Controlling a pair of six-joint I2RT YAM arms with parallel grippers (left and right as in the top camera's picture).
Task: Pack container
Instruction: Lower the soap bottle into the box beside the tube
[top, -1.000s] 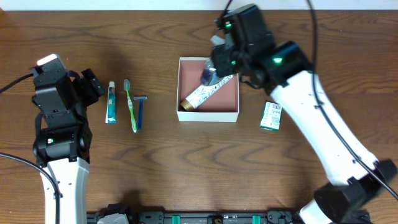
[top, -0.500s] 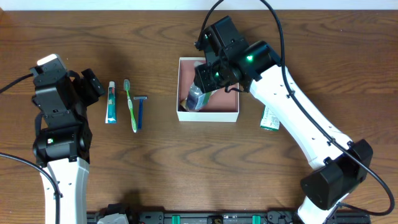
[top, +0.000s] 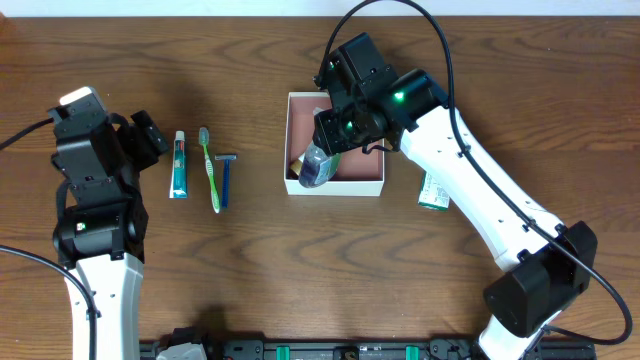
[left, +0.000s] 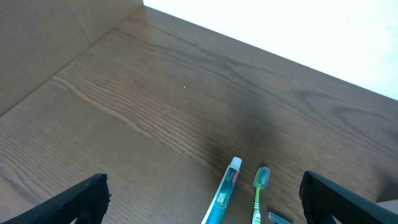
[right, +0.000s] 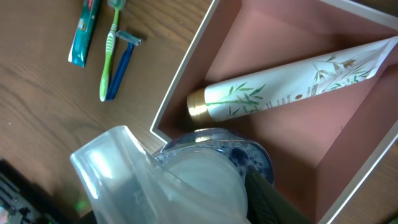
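The wooden table (top: 300, 270) fills every view. The right arm (top: 480, 200) is the biggest thing on it. It rises from its base at the near right edge, slants up and left across the table, and bends over the container, with its wrist turned down. The left arm (top: 95, 210) stands at the left side, folded upright over its base and pointing away from the near edge, its gripper close beside the toothpaste. The container (top: 335, 187) sits at the table's centre, toward the far edge, with its white walls square to the table and its reddish floor showing. The right gripper (top: 328, 142) hangs over the container's near-left corner, its jaws clamped on a rounded, translucent blue item (right: 214, 158). In the wrist view this item overlaps the container wall at that corner, but whether it touches the floor cannot be told. A white tube (right: 280, 87) printed with green leaves lies slantwise on the floor, its gold cap just beside the blue item. The left gripper (left: 202, 190) has its jaws spread wide, holding nothing, above bare wood. A green-and-white carton (top: 432, 192) lies just right of the container, partly under the right arm. Left of the container, well apart from it, lie a toothpaste (top: 178, 165), a green toothbrush (top: 210, 170) and a blue razor (top: 226, 175) side by side.
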